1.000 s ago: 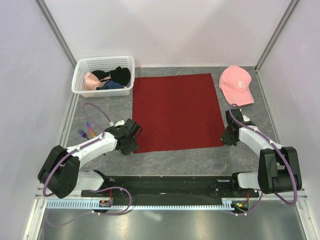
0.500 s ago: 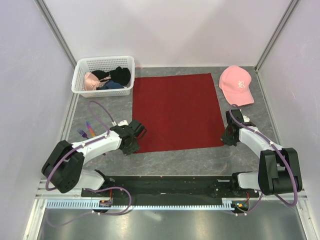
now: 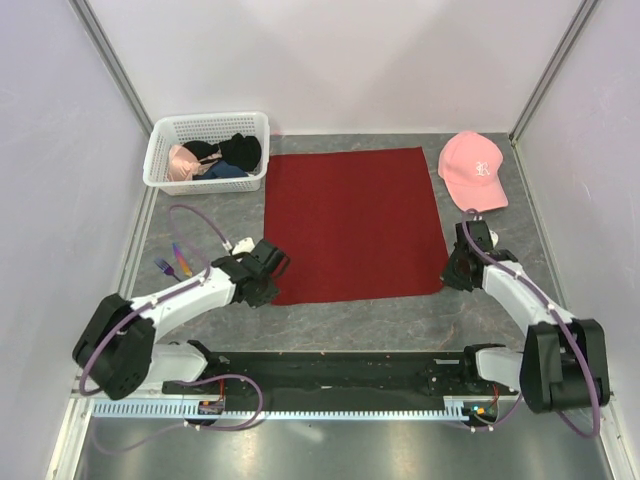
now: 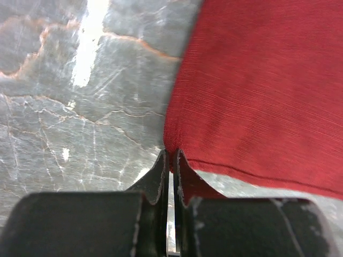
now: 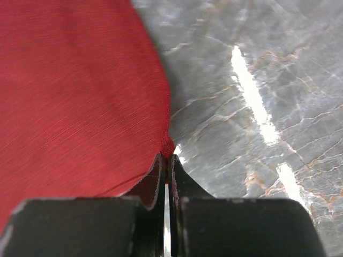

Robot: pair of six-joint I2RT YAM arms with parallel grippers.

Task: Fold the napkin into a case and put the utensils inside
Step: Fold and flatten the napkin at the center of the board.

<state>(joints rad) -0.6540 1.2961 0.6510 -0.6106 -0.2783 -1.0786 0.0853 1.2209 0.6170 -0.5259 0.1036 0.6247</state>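
The dark red napkin (image 3: 352,222) lies spread flat on the grey table, unfolded. My left gripper (image 3: 272,290) is shut on its near left corner; in the left wrist view the left gripper (image 4: 171,156) pinches the cloth (image 4: 257,85) at the corner tip. My right gripper (image 3: 450,280) is shut on the near right corner, and the right wrist view shows the right gripper (image 5: 167,159) clamped on the red fabric (image 5: 75,96). The utensils (image 3: 172,262), purple and orange, lie at the left table edge beside the left arm.
A white basket (image 3: 160,160) with pink and black garments stands at the back left, touching the napkin's far left corner. A pink cap (image 3: 474,170) lies at the back right. White walls and metal posts enclose the table.
The left gripper slid to the napkin's near left corner and shut on it. The right gripper stayed shut on the near right corner, its arm shifting slightly.
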